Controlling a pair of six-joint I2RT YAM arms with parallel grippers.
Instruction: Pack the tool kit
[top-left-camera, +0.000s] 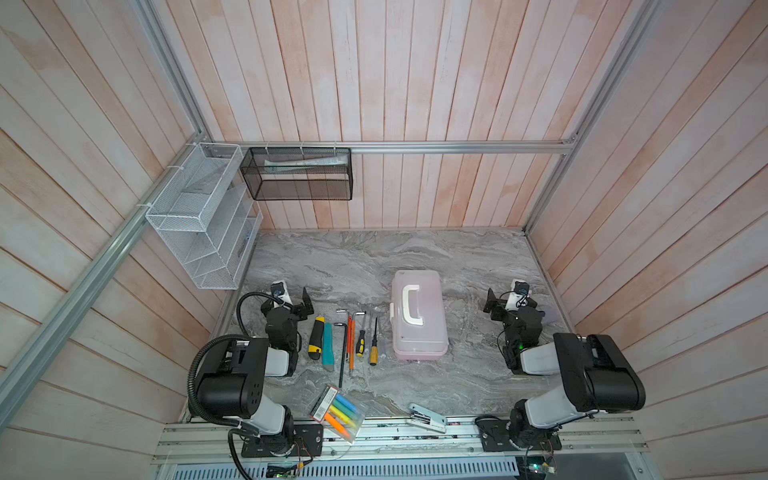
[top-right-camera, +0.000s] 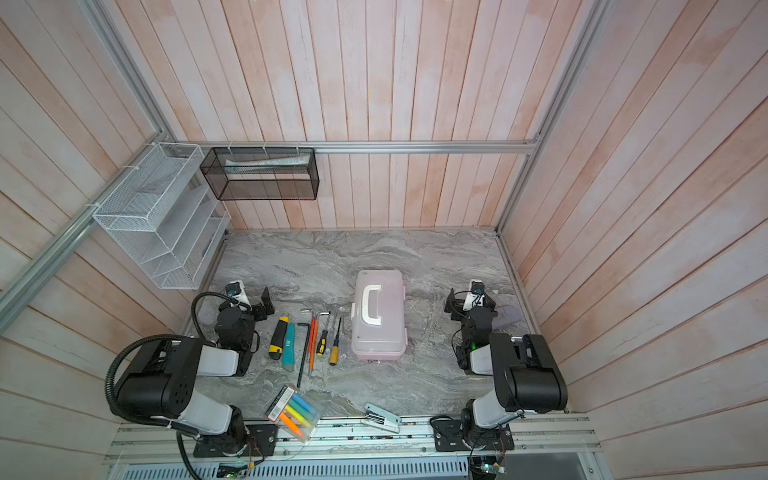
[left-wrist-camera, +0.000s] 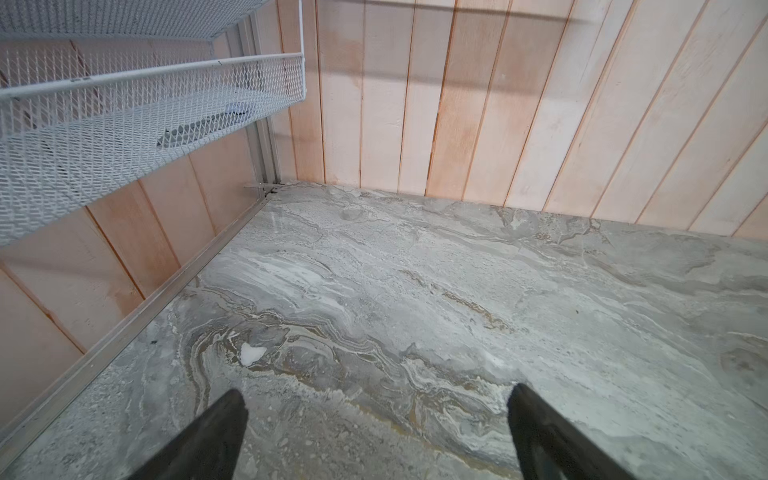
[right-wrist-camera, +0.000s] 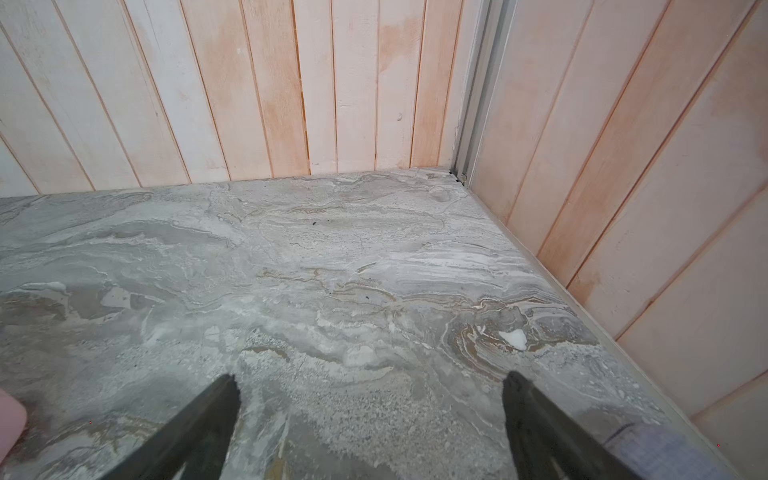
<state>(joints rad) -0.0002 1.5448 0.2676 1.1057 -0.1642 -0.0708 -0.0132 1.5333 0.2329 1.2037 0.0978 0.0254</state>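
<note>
The box (top-left-camera: 428, 332) runs 12 to 6 o'clock. Left fingers (left-wrist-camera: 216, 432) at its 9 and right fingers (right-wrist-camera: 536, 419) at its 3 are spread wide, empty.

2 arms, and they're a matched pair. The left arm (top-left-camera: 232, 374) has glossy black, boxy joint housings with smooth pale grey shells between them. A ribbed black hose (top-left-camera: 192, 374) runs alongside it, plus a thinner black cable (top-left-camera: 253, 294) up by the white wrist camera (top-left-camera: 279, 290). The right arm (top-left-camera: 598, 376) is built the same, with a tiny green light (top-left-camera: 520, 345) glowing on its dark forearm. Each sits on a flat black base plate (top-left-camera: 309, 436). The left gripper (left-wrist-camera: 376, 392) and right gripper (right-wrist-camera: 370, 376) each show 2 matte black tapered fingers.
</note>
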